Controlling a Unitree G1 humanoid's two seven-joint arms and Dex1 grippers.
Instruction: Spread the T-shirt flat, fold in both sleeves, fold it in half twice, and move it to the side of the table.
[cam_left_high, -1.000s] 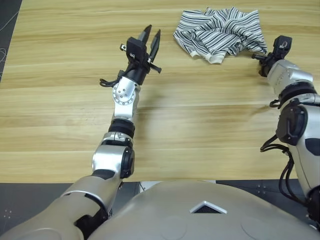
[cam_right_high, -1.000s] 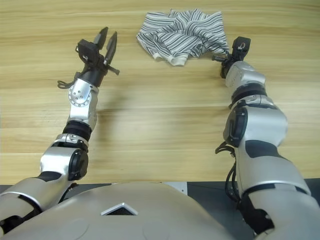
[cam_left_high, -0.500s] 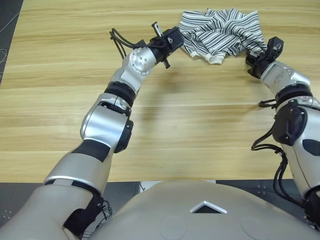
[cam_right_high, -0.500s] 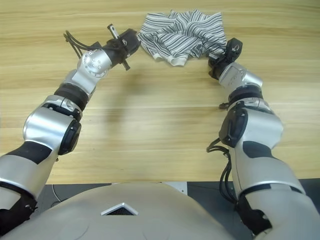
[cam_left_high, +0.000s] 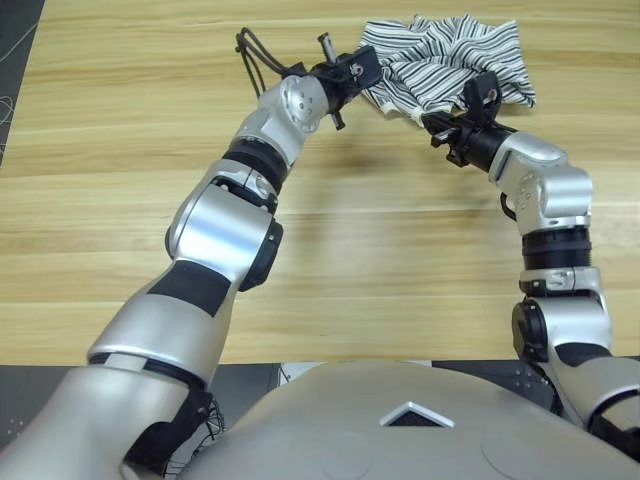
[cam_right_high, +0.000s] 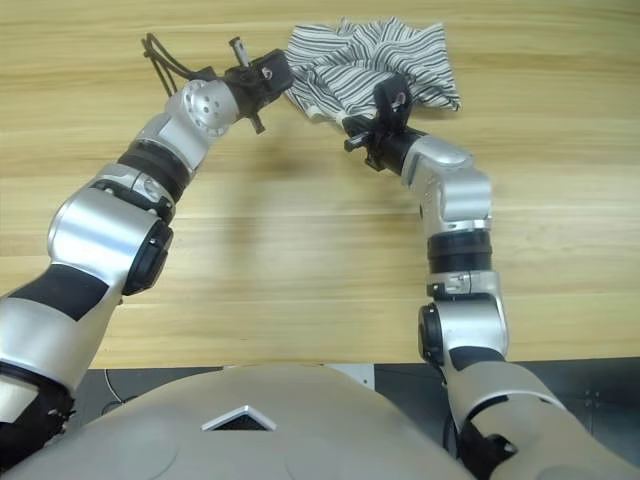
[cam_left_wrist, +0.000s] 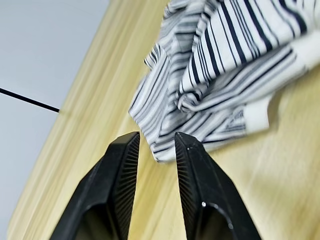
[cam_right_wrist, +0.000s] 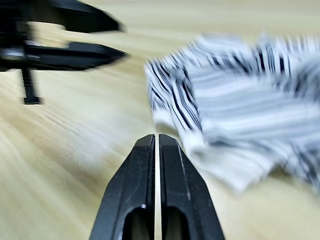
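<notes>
The left fingers (cam_left_wrist: 122, 170) are spread a little with nothing between them. The T-shirt (cam_left_high: 445, 65) begins just ahead of their tips: in the left wrist view its nearest corner sits right in front of the gap, though I cannot tell whether cloth and tips touch yet. From there the heap runs away from these fingers toward the robot's right, so its longer span lies across the table (cam_left_high: 120, 120) rather than along the reach of the arm. A short push forward and a close should be enough to catch that corner, going by how things lie.

The T-shirt is a crumpled bundle of dark and white stripes, bunched into deep folds and far from flat. A white ribbed cuff (cam_left_wrist: 257, 112) pokes out along the edge nearest the robot. Neither sleeve can be made out as a separate shape, so the spreading step looks to be still ahead.

The right fingers (cam_right_wrist: 170, 165) are pressed together, only a thin slit between them, and they hold nothing. Their tips point toward the left arm and sit just short of the bundle's near edge, close by the white cuff, with the cloth lying beyond and to one side of them. Both arms are close, but the left is better placed: it is already parted and aimed at a corner, while the right would have to part its fingers first.
</notes>
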